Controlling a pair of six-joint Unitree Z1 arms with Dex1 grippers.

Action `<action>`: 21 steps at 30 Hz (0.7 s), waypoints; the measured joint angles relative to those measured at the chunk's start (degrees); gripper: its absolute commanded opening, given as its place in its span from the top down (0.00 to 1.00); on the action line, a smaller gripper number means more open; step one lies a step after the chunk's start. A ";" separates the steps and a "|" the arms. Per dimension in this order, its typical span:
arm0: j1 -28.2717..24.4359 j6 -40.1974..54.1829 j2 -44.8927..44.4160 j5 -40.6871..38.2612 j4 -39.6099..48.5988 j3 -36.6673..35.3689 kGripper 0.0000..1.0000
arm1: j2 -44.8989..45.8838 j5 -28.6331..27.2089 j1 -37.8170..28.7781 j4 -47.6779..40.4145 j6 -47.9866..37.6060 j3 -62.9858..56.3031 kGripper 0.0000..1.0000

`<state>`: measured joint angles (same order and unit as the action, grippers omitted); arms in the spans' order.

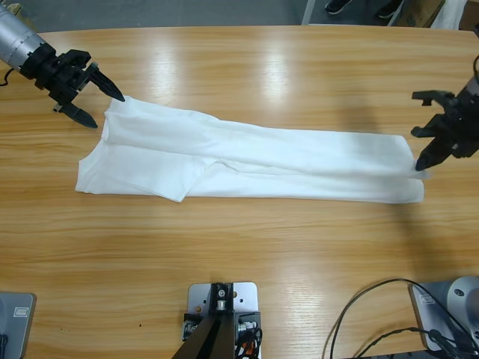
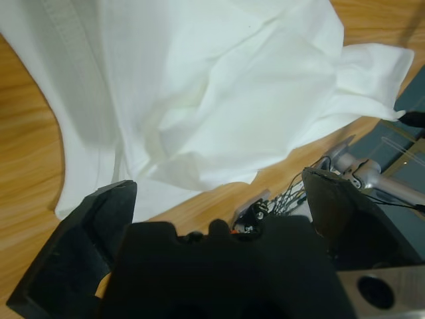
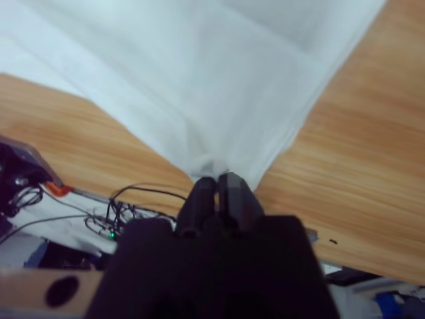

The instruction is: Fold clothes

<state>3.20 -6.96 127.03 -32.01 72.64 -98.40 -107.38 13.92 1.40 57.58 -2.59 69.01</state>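
White shirt (image 1: 247,161) stretched mid-frame across bench (image 1: 247,254). Right end effector (image 1: 428,155) pinching right corner; left end effector (image 1: 93,97) spread wide, upper left. Left should grab corner first, keep cloth taut-ish.

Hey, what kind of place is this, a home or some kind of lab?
Most likely a robotics lab: a long wooden table with two arms working a white T-shirt, and loose cables at the table's edge.

— Can you read any lettering or label on the T-shirt (image 1: 247,161)?
— No, you can't; what shows of it is plain white.
— And the right gripper (image 3: 217,185)?
— You see its tips pinching cloth, and the pinched corner itself is visible. The left arm runs off the high view's edge.
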 measured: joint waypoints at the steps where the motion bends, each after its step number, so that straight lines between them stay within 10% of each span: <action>1: 0.01 0.00 -0.28 -0.01 0.00 0.10 0.04 | -0.52 0.00 -0.85 0.87 -0.04 0.22 1.00; 2: 0.01 0.00 -0.48 -0.02 0.00 0.15 0.04 | -0.91 0.01 -1.60 1.78 -0.13 0.50 0.81; 3: 0.01 0.00 -0.60 -0.04 0.00 0.22 0.04 | -1.34 0.06 -2.16 2.81 -0.25 0.94 0.22; 4: 0.01 0.00 -0.70 -0.07 0.00 0.30 0.04 | -1.88 0.29 -2.58 3.92 -0.34 1.37 0.02; 21: 0.22 0.00 -1.69 -0.34 0.00 1.41 0.04 | -8.45 -0.26 -4.37 15.08 -2.88 9.74 0.00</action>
<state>3.42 -6.95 125.34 -32.35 72.64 -97.00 -115.83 13.65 -2.97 72.65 -5.46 78.75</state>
